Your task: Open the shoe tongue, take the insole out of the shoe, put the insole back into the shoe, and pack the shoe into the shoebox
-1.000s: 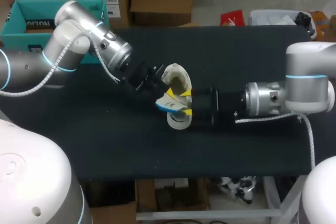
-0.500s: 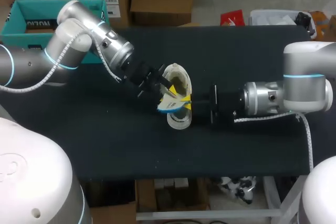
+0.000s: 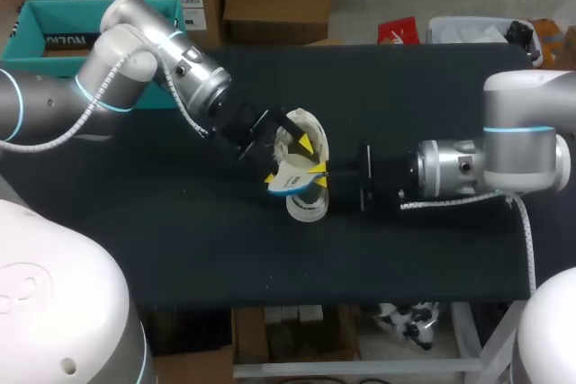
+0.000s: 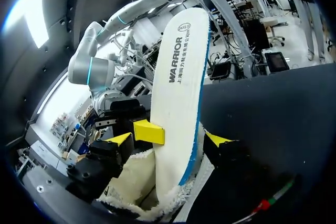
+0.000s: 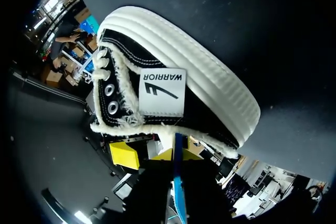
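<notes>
Left wrist view: the left hand [image 4: 183,136] is open around the white insole [image 4: 181,77], its lower end sitting inside the fleece-lined shoe [image 4: 136,182]. That shoe is lying on the table [image 3: 405,96]; the right hand [image 3: 321,175] is sitting at its collar, closed on the insole.

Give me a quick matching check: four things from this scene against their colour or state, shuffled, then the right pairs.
1 insole
2 shoe
3 shoebox
4 left end effector

a teal, open-topped
b open around the insole
c black with a white sole
d white, blue-edged, standing up out of the shoe

Pairs: 1-d, 2-c, 3-a, 4-b
</notes>
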`<state>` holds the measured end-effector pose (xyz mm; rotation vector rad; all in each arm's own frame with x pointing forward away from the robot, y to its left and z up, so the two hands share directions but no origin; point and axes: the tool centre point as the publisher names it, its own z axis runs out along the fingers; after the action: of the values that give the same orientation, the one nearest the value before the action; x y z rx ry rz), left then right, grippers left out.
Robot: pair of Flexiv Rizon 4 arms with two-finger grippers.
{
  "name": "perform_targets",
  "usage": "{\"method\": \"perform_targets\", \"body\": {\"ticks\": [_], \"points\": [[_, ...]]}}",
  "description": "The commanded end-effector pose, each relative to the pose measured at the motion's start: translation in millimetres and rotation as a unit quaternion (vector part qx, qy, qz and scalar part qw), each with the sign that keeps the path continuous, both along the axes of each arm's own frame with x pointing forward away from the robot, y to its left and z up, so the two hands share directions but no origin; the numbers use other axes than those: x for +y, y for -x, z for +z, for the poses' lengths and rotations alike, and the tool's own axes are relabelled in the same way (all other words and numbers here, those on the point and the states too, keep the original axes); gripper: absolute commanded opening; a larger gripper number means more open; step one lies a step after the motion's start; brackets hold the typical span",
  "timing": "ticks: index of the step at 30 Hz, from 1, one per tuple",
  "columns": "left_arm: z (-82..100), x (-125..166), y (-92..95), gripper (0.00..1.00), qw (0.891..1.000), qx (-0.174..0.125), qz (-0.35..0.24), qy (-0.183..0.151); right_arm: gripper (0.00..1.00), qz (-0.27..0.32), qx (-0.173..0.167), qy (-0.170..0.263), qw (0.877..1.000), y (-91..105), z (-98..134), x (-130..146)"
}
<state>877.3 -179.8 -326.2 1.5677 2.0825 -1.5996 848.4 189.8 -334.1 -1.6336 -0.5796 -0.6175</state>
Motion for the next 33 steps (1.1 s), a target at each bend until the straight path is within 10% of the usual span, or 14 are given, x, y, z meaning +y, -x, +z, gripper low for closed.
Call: {"method": "perform_targets", "body": {"ticks": [1, 4, 15, 19, 33], "points": [[3.7, -0.6, 7.9, 0.64, 1.0, -0.009, 0.003, 0.001, 0.0, -0.004, -0.001, -0.002, 1.0, 1.6, -1.3, -1.4], [6.0, 0.7, 10.9, 0.47, 1.0, -0.014, 0.004, 0.002, 0.0, -0.007, -0.001, -0.001, 1.0, 1.8, -1.1, -3.4], [10.1, 2.2, 22.2, 0.39, 1.0, -0.021, 0.002, 0.003, 0.0, -0.017, 0.004, -0.001, 1.0, 0.5, -3.5, -10.8], [10.2, 1.6, 23.3, 0.0, 1.0, -0.022, 0.002, 0.003, 0.0, -0.018, 0.005, -0.001, 1.0, -0.4, -4.1, -12.2], [5.4, 3.5, 22.5, 0.0, 1.0, -0.015, 0.005, -0.009, 0.0, -0.016, 0.005, 0.0, 1.0, -1.9, -3.7, -8.0]]}}
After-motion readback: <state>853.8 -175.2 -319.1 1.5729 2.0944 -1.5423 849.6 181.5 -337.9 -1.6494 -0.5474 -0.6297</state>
